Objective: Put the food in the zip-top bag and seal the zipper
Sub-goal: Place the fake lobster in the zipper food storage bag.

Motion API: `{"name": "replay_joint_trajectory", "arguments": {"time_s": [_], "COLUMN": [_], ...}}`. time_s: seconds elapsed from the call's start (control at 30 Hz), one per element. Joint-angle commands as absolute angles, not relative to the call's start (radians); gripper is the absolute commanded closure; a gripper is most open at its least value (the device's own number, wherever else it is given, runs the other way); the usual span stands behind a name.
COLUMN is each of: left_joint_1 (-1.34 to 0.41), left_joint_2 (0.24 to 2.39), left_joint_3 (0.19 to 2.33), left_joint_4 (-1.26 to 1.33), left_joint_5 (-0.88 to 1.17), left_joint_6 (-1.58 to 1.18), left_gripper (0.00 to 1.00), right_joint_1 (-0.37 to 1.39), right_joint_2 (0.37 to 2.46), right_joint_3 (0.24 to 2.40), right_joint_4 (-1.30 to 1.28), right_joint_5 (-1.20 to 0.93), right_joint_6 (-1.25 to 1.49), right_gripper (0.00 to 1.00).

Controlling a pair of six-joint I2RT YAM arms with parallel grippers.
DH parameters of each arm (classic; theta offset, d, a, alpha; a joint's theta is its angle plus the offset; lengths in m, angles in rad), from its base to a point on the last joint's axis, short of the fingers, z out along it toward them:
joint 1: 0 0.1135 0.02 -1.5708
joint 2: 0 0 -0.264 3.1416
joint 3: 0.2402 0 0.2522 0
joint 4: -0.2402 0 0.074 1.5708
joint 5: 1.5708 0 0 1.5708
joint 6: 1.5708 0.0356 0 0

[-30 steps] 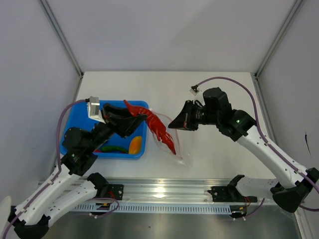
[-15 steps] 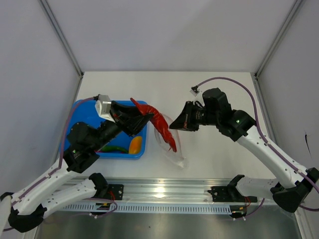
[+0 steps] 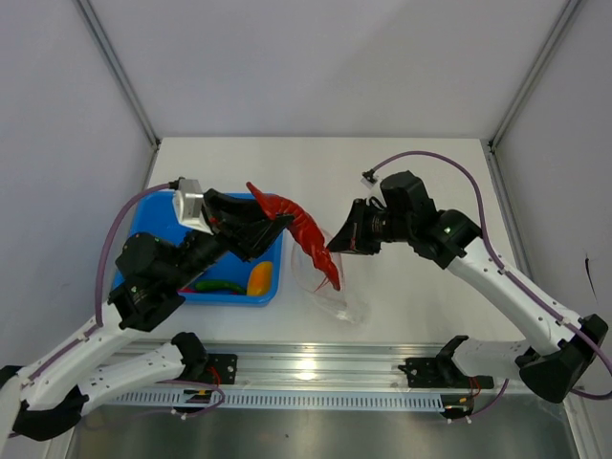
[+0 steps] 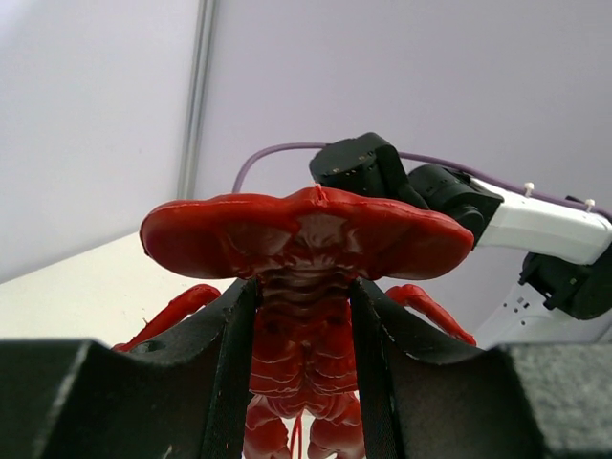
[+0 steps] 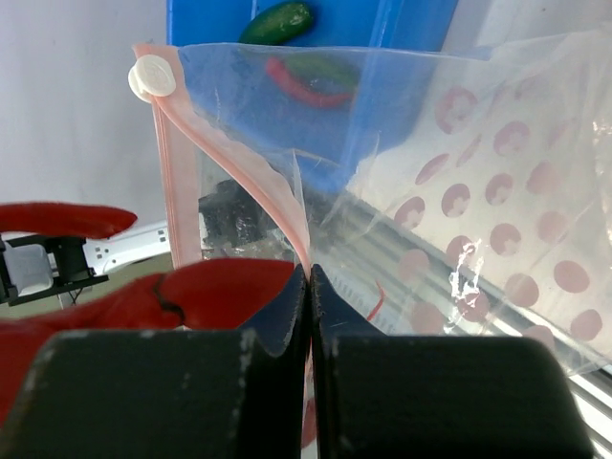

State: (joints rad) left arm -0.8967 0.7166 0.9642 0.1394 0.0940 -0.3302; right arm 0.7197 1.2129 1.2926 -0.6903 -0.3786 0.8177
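1. Fingers [image 4: 228,363] of your left gripper [image 3: 274,226], left of centre, are clamped on one red toy crayfish [image 3: 306,234] just under its tail fan.
2. Below them, the blue tray [image 3: 275,273] holds one green pepper [image 3: 220,285] and one yellow-orange fruit [image 3: 258,278].
3. Right of centre, your right gripper [image 3: 335,245] is pinched together on the one zip-top bag [image 3: 337,295] at its pink zipper [image 5: 170,191], with the crayfish's head just beside that mouth.
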Motion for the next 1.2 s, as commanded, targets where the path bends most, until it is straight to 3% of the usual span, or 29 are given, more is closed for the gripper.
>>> {"name": "replay_joint_trajectory", "arguments": {"time_s": [0.0,0.67,1.17], "left_joint_1": [-0.922,-0.933,-0.933], "left_joint_2": [0.732,0.69,0.724], "left_joint_3": [1.003,0.939,0.936], "left_joint_4": [0.189,0.176,0.212], "left_joint_5": [0.121,0.104,0.199], "left_joint_6": [-0.322,-0.272,-0.305], "left_gripper": [1.0,0.99,0.99], "right_joint_1": [0.721,0.715,0.715], "right_joint_2": [1.224,1.164,1.178], "right_joint_3": [1.31,1.309,1.298], "right_joint_4": [-0.673,-0.654,-0.577], "right_joint_5": [-0.379,-0.449,-0.517], "right_joint_6": [0.805,0.839,0.899], "right_gripper": [1.0,1.0,1.0]}}
